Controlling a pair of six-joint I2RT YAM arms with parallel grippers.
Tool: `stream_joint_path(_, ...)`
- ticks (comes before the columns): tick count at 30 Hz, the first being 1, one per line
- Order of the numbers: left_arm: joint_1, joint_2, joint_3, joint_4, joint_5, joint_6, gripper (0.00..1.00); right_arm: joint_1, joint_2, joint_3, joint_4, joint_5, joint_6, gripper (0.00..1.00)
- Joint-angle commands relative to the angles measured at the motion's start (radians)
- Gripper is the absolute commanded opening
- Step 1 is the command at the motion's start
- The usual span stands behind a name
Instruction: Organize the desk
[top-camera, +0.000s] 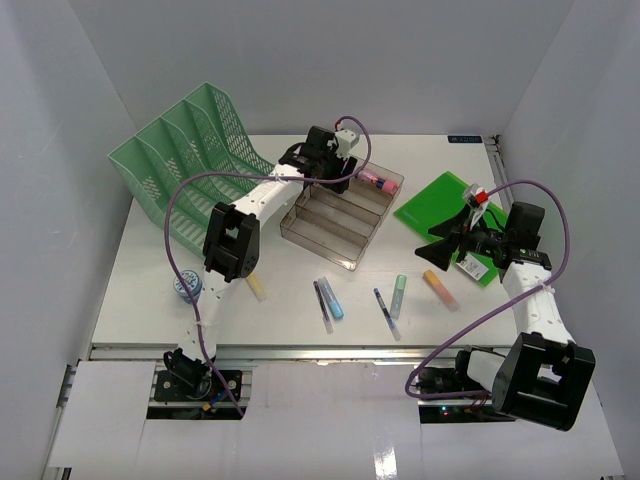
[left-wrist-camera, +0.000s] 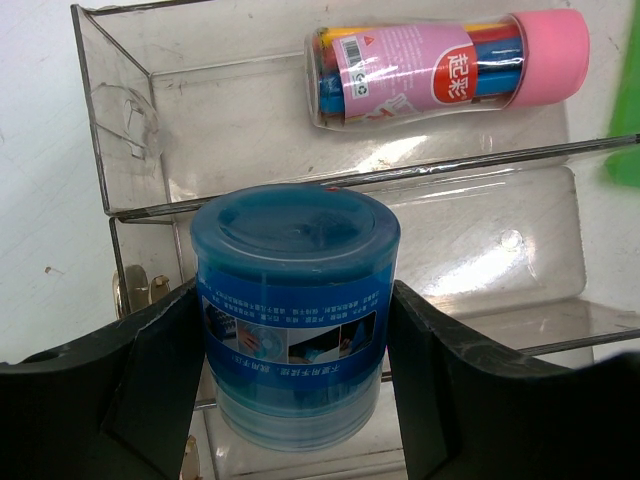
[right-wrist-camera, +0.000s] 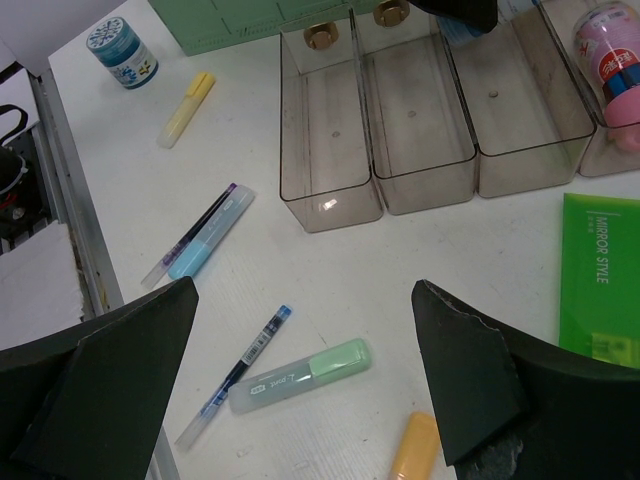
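Just right of the tray (top-camera: 335, 220), right gripper (right-wrist-camera: 303, 292) spread wide, holding nothing. Directly beneath it, the desk (top-camera: 150, 300): broad, flat, white, edged by a silver rail (top-camera: 330, 351) along the front, strewn with pens (right-wrist-camera: 235, 375) before the tray. Farther back, above the tray, left gripper (left-wrist-camera: 295, 330) clamped around a blue jar (left-wrist-camera: 295, 260).

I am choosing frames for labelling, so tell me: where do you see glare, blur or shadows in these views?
Left wrist view: strong glare on the floor of the clear tray, the blue jar sharp. Right wrist view: even light, one glint on the tray wall, print on the green notebook readable. Top view: soft light on the desk, only faint shadows.
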Motion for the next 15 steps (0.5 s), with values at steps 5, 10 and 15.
stream_joint_path(5,0.008,-0.100,-0.001,-0.001,-0.033,-0.012,0.58,-0.008,-0.007,-0.014,0.033,-0.024,0.012,0.94)
stream_joint_path(10,0.007,-0.115,0.008,0.003,-0.053,-0.022,0.70,-0.012,-0.006,-0.014,0.035,-0.024,0.012,0.94)
stream_joint_path(15,0.008,-0.131,0.010,0.002,-0.042,-0.014,0.45,-0.013,-0.008,-0.016,0.034,-0.024,0.013,0.94)
